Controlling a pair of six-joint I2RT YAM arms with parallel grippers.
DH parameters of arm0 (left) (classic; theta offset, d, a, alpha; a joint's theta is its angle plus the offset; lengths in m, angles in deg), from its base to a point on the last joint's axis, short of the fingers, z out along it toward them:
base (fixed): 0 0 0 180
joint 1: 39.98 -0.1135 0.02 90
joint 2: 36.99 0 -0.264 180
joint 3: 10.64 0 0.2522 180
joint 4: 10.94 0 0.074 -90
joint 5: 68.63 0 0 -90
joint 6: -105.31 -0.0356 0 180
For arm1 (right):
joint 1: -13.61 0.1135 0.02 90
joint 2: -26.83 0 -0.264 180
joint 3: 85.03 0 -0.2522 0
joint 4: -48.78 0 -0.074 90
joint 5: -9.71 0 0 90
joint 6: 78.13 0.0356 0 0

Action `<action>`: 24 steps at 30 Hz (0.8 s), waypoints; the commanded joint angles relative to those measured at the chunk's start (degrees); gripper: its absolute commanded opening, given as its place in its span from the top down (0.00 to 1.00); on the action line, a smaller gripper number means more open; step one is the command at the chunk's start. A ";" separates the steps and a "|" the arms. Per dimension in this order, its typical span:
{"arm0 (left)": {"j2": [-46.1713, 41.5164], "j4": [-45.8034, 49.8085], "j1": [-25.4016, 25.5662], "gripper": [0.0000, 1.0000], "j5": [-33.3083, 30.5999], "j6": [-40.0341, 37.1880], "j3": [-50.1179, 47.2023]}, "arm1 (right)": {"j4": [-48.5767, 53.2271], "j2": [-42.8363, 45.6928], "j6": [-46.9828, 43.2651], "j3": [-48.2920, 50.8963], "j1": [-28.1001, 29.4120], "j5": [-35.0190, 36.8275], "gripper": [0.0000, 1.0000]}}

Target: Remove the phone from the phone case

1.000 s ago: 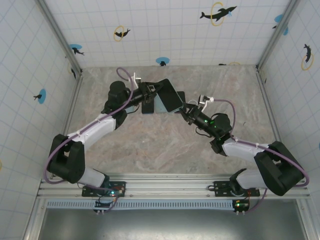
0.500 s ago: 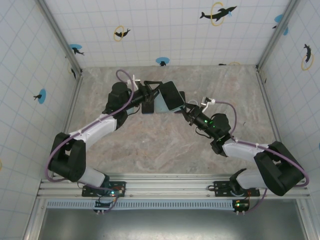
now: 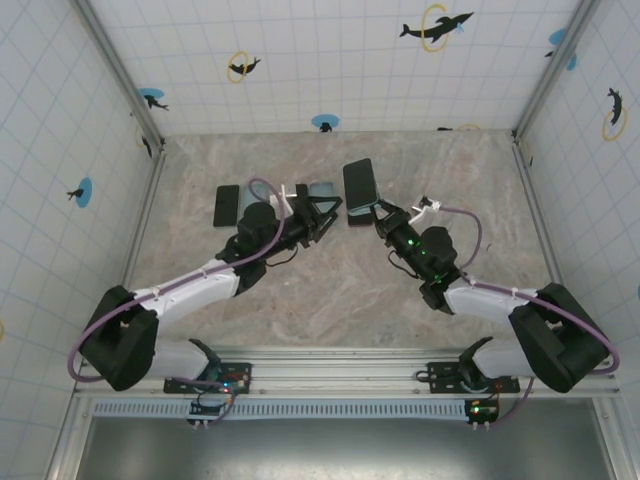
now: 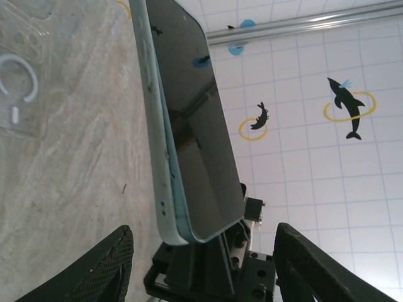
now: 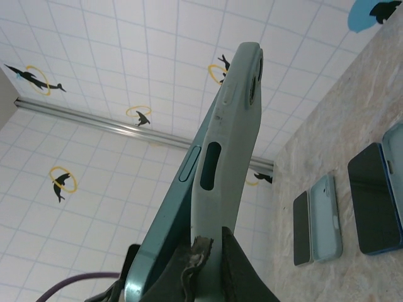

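Stretching forward, right jaws pinch the raised phone's case; left jaws spread wide beside it.

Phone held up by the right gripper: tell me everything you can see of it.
The phone has a dark, glossy, unlit screen and is partly out of a pale teal, rubbery-looking case with a camera opening and side slots. It stands on end above the table, tilted, its case's lower end clamped by the right gripper. The open left gripper flanks it without touching.
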 commanded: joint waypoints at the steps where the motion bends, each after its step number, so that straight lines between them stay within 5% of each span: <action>1: -1.16 -4.96 2.87 0.40 -5.70 3.31 0.00 | -7.57 -0.57 -1.48 -1.01 0.66 3.70 1.00; 24: 6.73 -18.28 9.28 0.52 -11.15 12.28 1.41 | -11.89 -1.30 -6.57 0.70 3.39 8.18 1.00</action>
